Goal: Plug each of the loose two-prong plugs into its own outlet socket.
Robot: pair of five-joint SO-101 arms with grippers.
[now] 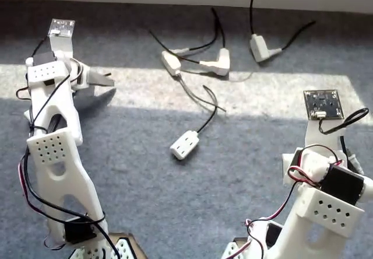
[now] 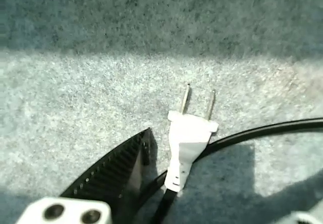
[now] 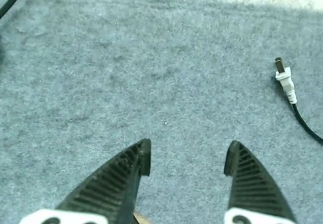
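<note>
1. Left arm (image 1: 55, 148), high view: white frame, nearest to me, standing along the left side. I read the left gripper (image 1: 104, 79) as parted, low over the sunlit band of the grey carpet (image 1: 128, 177).
2. Right arm (image 1: 326, 203), high view: white frame in the lower right corner, with red and black wiring.
3. Outlet socket (image 1: 185, 144), high view: white block lying mid-carpet between the two arms, its black lead running toward the far side.
4. White connectors (image 1: 215, 63), high view: a cluster on black leads at the far side. I cannot tell plugs from sockets there.
5. Two-prong plug (image 2: 189, 135), left wrist view: white, lying flat on the carpet just beside the dark ribbed finger (image 2: 118, 171), prongs pointing away from it. A black cord (image 2: 262, 132) curves off from its tail. Nothing is gripped.
6. Right gripper (image 3: 187, 151), right wrist view: both ribbed fingers spread, bare carpet between them, holding nothing.
7. Second plug (image 3: 283, 76), right wrist view: white, on a thin black lead, well apart from the fingers and off to one side.
</note>
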